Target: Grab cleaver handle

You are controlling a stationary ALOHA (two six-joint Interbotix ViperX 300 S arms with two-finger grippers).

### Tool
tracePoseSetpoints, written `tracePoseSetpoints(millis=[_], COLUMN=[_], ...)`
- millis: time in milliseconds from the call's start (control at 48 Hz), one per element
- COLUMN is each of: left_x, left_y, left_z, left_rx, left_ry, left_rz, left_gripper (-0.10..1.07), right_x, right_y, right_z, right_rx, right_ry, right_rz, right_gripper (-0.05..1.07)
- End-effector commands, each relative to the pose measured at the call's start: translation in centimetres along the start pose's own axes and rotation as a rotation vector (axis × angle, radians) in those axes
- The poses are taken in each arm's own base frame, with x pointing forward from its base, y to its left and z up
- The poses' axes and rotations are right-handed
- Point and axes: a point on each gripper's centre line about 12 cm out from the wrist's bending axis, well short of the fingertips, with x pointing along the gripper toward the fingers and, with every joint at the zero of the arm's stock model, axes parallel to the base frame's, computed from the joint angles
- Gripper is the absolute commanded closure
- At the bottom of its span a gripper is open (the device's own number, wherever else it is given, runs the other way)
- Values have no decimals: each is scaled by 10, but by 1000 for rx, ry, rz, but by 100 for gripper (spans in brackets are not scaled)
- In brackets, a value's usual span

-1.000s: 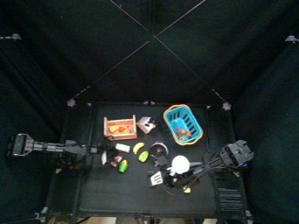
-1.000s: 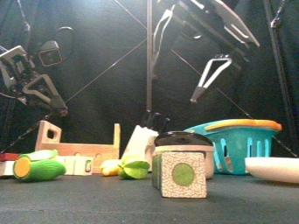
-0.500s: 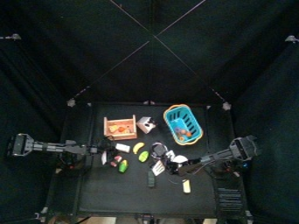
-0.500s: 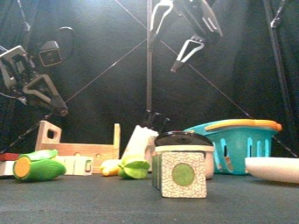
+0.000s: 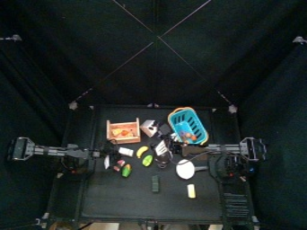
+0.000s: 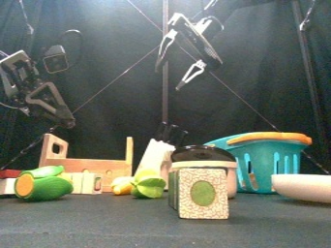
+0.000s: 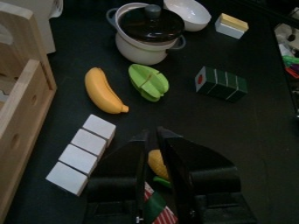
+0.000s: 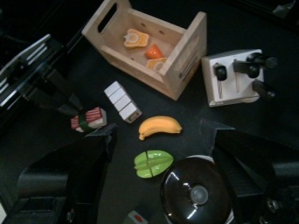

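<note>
A white knife block stands beside the wooden crate (image 6: 88, 167), with several short dark knife handles (image 6: 168, 133) sticking up. In the right wrist view the block stands next to the crate (image 8: 146, 45), with dark handles sticking out. My right gripper (image 6: 192, 71) hangs high over the middle of the table (image 5: 108, 193), above the lidded pot (image 8: 193, 190), jaws wide open and empty, well clear of the knife handles. At the table's left my left gripper (image 7: 162, 133) rests with its jaws together, holding nothing.
A blue basket (image 5: 188, 127) stands at the back right. On the table lie a banana (image 8: 162, 128), a green piece (image 8: 152, 162), a white segmented block (image 7: 84, 153), a dark green block (image 7: 221, 83), a white bowl (image 5: 186, 168) and a yellow block (image 5: 192, 190).
My right gripper has swung from near the table's front right back toward the middle and to the left, still wide open. The left arm has not moved.
</note>
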Motion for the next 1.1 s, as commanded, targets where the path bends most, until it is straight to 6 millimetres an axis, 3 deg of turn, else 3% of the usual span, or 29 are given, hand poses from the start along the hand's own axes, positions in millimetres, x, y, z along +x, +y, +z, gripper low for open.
tracePoseSetpoints(millis=[0, 312, 438, 625, 875, 1083], left_x=[1, 1, 1, 0, 0, 1], left_y=[-2, -2, -2, -2, -1, -1], left_z=[8, 8, 7, 5, 5, 4], left_rx=[0, 0, 0, 0, 0, -1], left_ry=[-25, -25, -23, -19, -17, -15], left_rz=[-8, -8, -7, -6, -6, -4], left_gripper=[37, 37, 37, 37, 37, 37], right_x=[-2, 21, 37, 53, 63, 70], right_y=[-2, -5, -5, -24, -43, -44], right_z=[17, 39, 41, 45, 48, 42], right_rx=[21, -32, -81, -110, -147, -175], right_ry=[-21, 30, 72, 123, 118, 128], right_rz=[17, 1, -11, -55, -108, -124], right_gripper=[-1, -1, -1, -1, -1, -1])
